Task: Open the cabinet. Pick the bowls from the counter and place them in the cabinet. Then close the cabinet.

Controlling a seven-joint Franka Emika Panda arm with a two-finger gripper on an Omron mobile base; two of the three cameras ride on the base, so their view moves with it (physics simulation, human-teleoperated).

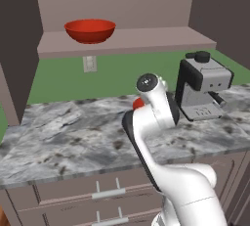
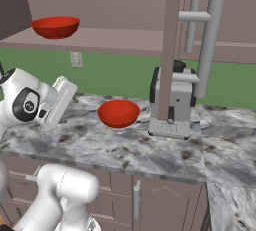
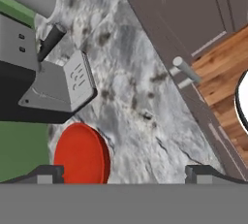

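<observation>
The light is soft and even, like a computer drawing. The coffee machine's black parts are very dark. The red bowl [image 2: 118, 113] looks shiny. Edges look a bit blurry and blocky.

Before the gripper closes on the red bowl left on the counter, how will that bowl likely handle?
The bowl on the counter looks glossy, so its rim may slip between the open gripper's fingers. It seems rigid. Wide and shallow, it should sit steady rather than tip.

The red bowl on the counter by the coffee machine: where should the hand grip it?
Grip the red bowl by its rim, coming from above. It sits upright, wide and shallow, so only the thin lip fits between the fingers. Take the side away from the coffee machine, which stands close by.
</observation>
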